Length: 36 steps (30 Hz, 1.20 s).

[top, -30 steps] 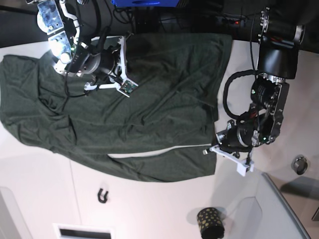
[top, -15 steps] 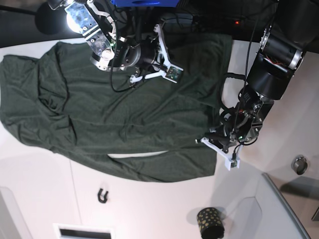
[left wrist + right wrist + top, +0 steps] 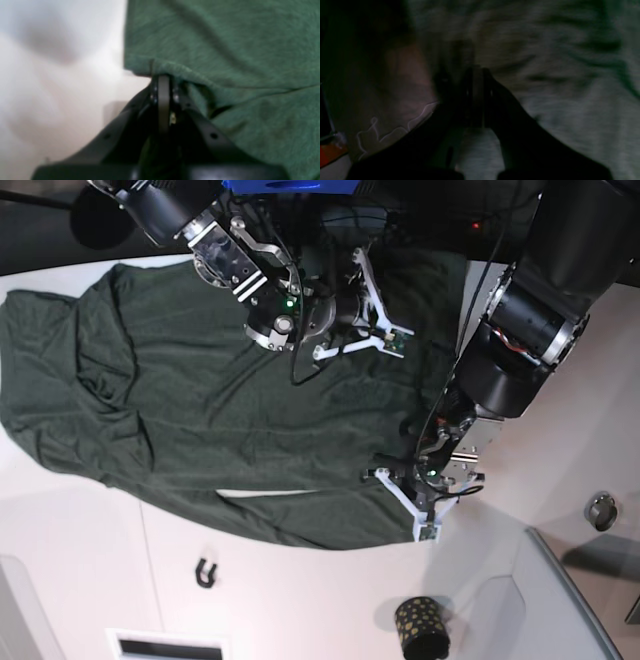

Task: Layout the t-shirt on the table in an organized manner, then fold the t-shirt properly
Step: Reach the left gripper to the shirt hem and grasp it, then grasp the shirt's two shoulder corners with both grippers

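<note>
Left wrist view: the left gripper (image 3: 163,86) has its dark jaws pressed tight together, their tips at the hemmed edge of the t-shirt (image 3: 225,50); whether a pinch of cloth sits between them cannot be told. The green cloth spreads ahead and to the right of the tips, with a loose fold just right of them, while bare white table (image 3: 57,75) lies to their left. Right wrist view: the picture is dark and blurred, yet the right gripper (image 3: 476,82) shows its jaws closed flat against each other above the t-shirt (image 3: 557,75), whose wrinkled fabric fills the space ahead and to the right; a paler patch lies to the left of the tips, too dim to name. Base view: the t-shirt (image 3: 180,410) lies spread but creased over the table (image 3: 300,600), one sleeve bunched at the far left. The right gripper (image 3: 375,340) hangs over the shirt's upper right part, cloth on every side of it. The left gripper (image 3: 410,500) sits at the shirt's lower right corner, cloth to its left and bare tabletop to its right. Below it stand a black gold-dotted cup (image 3: 422,627), a small black hook (image 3: 206,573) further left, and a grey raised panel (image 3: 560,600) to the right.
</note>
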{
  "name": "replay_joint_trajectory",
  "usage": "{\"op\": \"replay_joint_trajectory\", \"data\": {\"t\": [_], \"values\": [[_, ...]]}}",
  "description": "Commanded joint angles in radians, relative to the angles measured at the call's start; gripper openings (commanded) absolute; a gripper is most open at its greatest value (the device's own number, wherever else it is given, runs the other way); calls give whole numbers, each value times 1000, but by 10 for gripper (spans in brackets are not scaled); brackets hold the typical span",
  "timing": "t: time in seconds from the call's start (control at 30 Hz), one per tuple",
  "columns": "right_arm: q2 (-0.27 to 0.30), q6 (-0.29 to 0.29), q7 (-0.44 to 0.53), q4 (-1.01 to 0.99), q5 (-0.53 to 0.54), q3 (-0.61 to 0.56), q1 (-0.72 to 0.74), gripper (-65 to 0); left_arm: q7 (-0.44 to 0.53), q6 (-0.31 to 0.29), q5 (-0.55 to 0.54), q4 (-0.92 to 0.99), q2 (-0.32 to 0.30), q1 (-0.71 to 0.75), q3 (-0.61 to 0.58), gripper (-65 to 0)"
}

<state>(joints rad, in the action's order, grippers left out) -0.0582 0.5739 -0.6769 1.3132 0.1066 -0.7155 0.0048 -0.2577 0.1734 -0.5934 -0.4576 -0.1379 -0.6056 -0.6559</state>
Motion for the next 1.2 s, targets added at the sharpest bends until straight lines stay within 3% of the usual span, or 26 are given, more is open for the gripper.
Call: {"op": "replay_joint_trajectory", "data": {"t": [0.0,0.13,0.3,0.4,0.6,0.8,0.9,1.03,1.17], "values": [[-18,11,21,19,21,0,11,-650,2,-5,17,0,17,-32,3,-650],[-22,8,-24,72,18,0,13,-650,-13,-5,-1,-89,1,-37,68,-650],[-15,8,-24,70,17,0,25,-650,-220,-5,-66,-418,-95,45,253,-650],[-6,8,-25,76,17,0,25,-650,-282,-2,-55,-623,-127,145,311,-650],[7,8,-25,78,17,0,25,-650,-343,-2,-52,-745,-121,313,367,-650],[41,8,-24,81,17,0,25,-650,-343,-2,-40,-737,-119,382,367,-650],[42,8,-28,81,17,0,22,-650,-291,-2,80,-671,-105,381,370,-650],[64,8,-28,81,18,1,14,-650,-182,-2,280,-513,-30,329,368,-650],[68,8,-28,82,17,1,-4,-650,-51,-5,373,-304,34,229,370,-650]]}}
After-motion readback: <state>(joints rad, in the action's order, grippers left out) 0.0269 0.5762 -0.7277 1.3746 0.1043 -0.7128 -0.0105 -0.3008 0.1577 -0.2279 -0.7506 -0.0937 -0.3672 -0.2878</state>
